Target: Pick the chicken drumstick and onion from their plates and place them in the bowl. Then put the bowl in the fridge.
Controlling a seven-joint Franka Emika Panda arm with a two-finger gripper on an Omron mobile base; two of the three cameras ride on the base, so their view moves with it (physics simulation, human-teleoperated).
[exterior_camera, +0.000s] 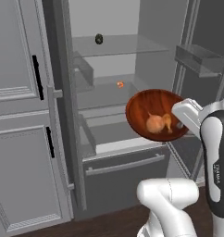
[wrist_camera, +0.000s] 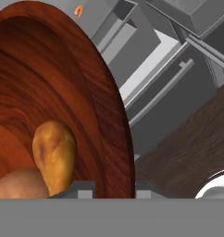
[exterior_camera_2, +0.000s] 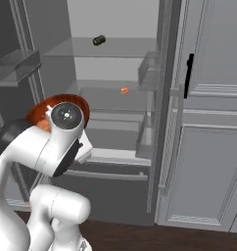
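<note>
- Gripper: two small dark tips straddle the bowl's rim, one inside and one outside, clamped on it.
- Bowl: wide, shallow, reddish-brown wood with visible grain and a glossy inside; held tilted in the air in front of the open fridge.
- In the bowl: chicken drumstick, orange-brown, rounded meaty end, touching the onion, a smooth tan ball; both lie at the low side.
- Fridge: grey, flat-walled, clear glass shelves, drawer with a bar handle at the bottom.
- Middle shelf: a small orange item, too small to identify.
- Upper shelf: a small dark rounded item.
- Left base view: grey panelled cabinet with black handles.
</note>
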